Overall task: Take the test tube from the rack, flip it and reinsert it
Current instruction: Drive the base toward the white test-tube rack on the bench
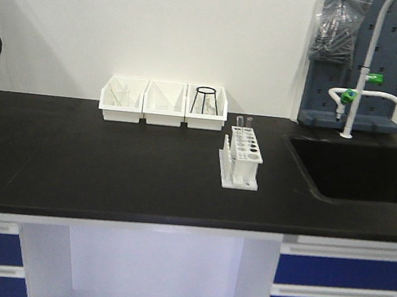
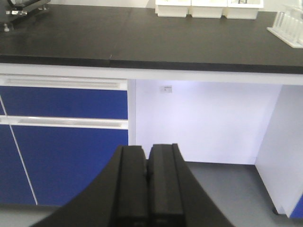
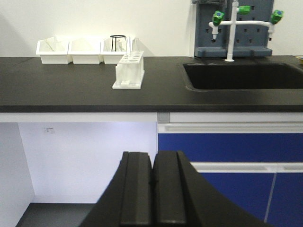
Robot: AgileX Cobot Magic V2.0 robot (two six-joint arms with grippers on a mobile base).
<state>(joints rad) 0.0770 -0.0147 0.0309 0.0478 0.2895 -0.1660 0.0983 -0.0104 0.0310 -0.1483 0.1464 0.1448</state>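
In the front-facing view the rack (image 1: 242, 159) stands upright on the black countertop (image 1: 96, 165), its pegs along its left side. Two clear test tubes (image 1: 240, 122) stand in its rear holes. Three white bins (image 1: 164, 103) sit behind the rack to its left, and the sink (image 1: 357, 170) lies to its right; neither arm shows here. In the left wrist view the left gripper (image 2: 147, 158) hangs just above counter height, well apart from the rack (image 2: 289, 26) at the upper right. Its fingers (image 2: 132, 189) are pressed together with nothing between them. In the right wrist view the right gripper (image 3: 152, 165) is likewise low and in front of the rack (image 3: 129, 71), fingers (image 3: 168, 189) closed flat against each other and holding nothing.
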